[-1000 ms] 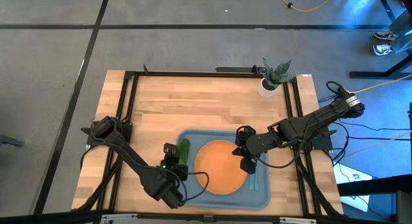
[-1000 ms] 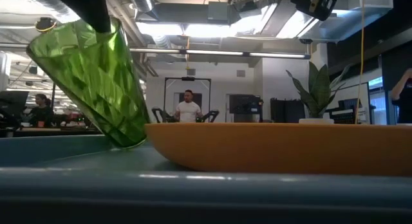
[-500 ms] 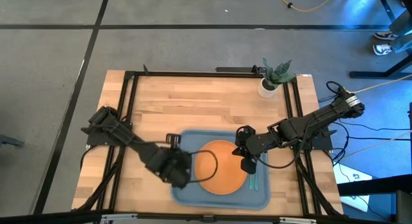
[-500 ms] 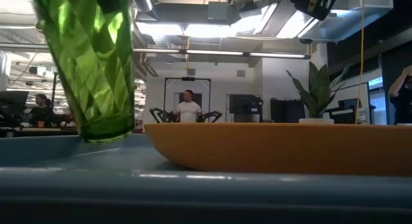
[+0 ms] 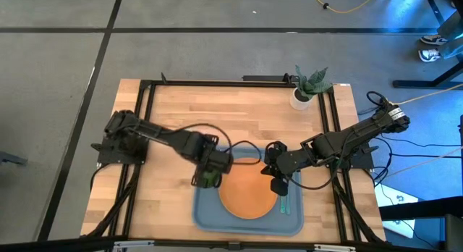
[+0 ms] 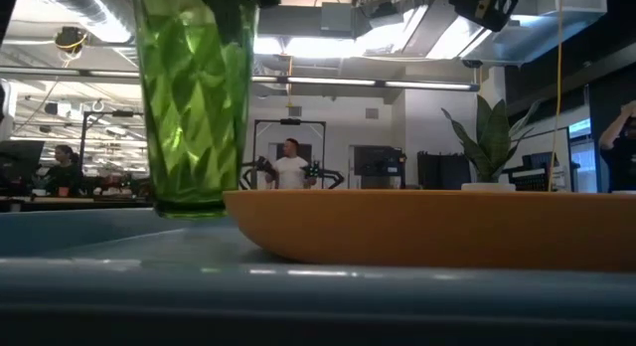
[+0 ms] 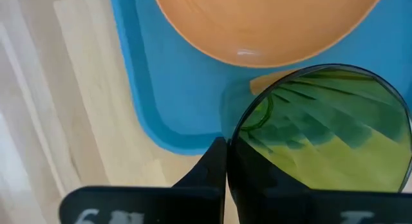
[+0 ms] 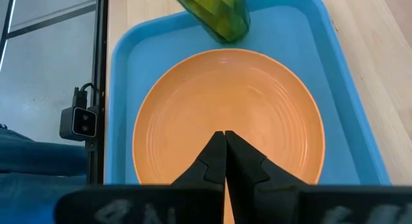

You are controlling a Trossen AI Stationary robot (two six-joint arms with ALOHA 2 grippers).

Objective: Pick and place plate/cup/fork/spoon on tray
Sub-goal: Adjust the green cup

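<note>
The grey-blue tray (image 5: 293, 223) lies at the table's near middle, and the orange plate (image 5: 248, 188) rests flat in it. My left gripper (image 5: 211, 167) is shut on the green cup (image 5: 208, 179), which stands upright over the tray's left part, beside the plate (image 6: 427, 227). My right gripper (image 5: 278, 184) is shut and empty above the plate's right edge. A teal-handled utensil (image 5: 283, 204) lies on the tray to the right of the plate. Its head is hidden under my right gripper. A second utensil lies beside the first. My left gripper holds the cup by its rim (image 7: 239, 130), seemingly with one finger (image 7: 212, 172) outside the wall and the other inside. The fingers come from above, pointing down. The cup (image 6: 194, 107) hangs upright with its base at the tray floor; whether it rests there I cannot tell.
A potted plant (image 5: 309, 85) stands at the table's far right corner. Black frame rails (image 5: 145, 129) run along the table's left, far and right sides. Bare wood (image 5: 239, 122) lies between the tray and the far rail.
My left gripper has swung from the tray's near left corner toward the far edge, turning with the cup still in its hold. The cup has gone from tilted to upright over the tray's left part and has come closer to the plate.
</note>
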